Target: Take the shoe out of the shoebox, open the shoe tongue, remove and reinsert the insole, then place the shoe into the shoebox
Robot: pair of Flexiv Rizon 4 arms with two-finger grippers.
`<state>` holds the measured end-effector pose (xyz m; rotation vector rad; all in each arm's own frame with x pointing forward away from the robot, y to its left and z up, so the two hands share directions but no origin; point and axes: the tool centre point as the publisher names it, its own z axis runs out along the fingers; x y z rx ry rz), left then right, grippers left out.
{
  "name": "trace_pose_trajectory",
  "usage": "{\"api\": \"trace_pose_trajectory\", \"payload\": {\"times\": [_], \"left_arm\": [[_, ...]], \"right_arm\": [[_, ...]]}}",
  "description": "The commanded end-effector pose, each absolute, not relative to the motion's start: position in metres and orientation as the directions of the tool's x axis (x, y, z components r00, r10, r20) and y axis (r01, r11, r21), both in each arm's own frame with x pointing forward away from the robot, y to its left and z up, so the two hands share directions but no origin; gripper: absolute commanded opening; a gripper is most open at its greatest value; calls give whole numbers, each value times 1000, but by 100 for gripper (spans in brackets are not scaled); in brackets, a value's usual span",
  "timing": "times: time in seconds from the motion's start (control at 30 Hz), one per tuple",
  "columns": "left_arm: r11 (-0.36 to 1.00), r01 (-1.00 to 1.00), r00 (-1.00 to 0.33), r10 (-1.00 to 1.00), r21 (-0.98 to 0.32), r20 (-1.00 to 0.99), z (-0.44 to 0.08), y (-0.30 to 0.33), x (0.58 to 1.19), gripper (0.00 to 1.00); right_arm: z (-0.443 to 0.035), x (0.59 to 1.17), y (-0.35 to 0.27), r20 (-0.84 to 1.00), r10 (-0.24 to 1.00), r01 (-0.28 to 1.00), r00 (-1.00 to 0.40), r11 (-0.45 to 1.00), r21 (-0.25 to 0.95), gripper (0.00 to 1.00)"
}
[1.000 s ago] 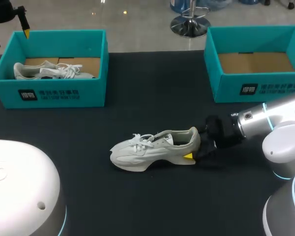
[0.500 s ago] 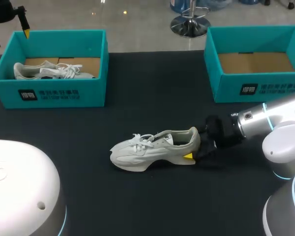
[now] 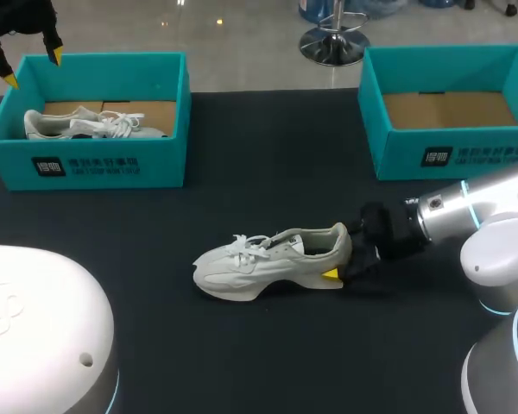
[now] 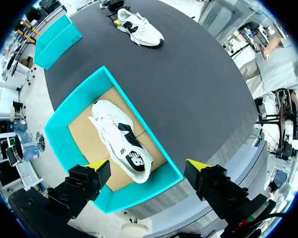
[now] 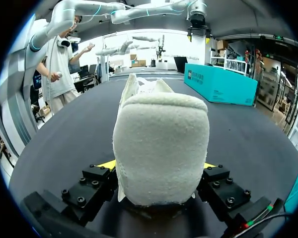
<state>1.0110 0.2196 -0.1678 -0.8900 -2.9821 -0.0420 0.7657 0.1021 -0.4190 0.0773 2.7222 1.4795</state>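
Your right end effector (image 3: 339, 260) is clamped on the heel of the white shoe (image 3: 268, 263), one yellow-tipped finger on each side, as the right wrist view shows from close behind. The shoe stands on its sole near the middle of the dark counter (image 3: 268, 172), toe pointing to your left, laces tied, outside both boxes. Your left end effector (image 3: 34, 69) hangs with fingers spread wide and nothing between them, above the far left corner of the left shoebox (image 3: 86, 168). A second shoe (image 3: 86, 125), white with dark markings, lies inside that teal box on its cardboard floor. The right shoebox (image 3: 449, 155) sits at the counter's far right, well apart from the gripped shoe.
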Motion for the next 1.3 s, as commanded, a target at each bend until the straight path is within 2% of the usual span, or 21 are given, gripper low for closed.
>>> {"api": "trace_pose_trajectory", "payload": {"times": [0.03, 0.27, 0.37, 0.87, 1.0, 1.17, 1.3], "left_arm": [[946, 293, -956, 291, 142, 37, -164, 198, 996, 100], [972, 191, -982, 190, 140, 26, -158, 177, 987, 100], [941, 313, -950, 310, 125, 43, -155, 164, 982, 100], [941, 313, -950, 310, 125, 43, -155, 164, 982, 100], [991, 9, -999, 15, 135, -42, -154, 139, 980, 100], [951, -309, -947, -305, 20, -104, -157, 121, 979, 100], [920, -393, -917, -392, -6, -79, -162, 106, 982, 100]], "right_arm": [[-420, 765, 105, -14, 65, 24, -998, 547, 837, 0], [-420, 765, 105, -14, 65, 24, -998, 547, 837, 0], [-420, 765, 105, -14, 65, 24, -998, 547, 837, 0], [-420, 765, 105, -14, 65, 24, -998, 547, 837, 0], [-420, 765, 105, -14, 65, 24, -998, 547, 837, 0], [-420, 765, 105, -14, 65, 24, -998, 547, 837, 0], [-420, 765, 105, -14, 65, 24, -998, 547, 837, 0]]}}
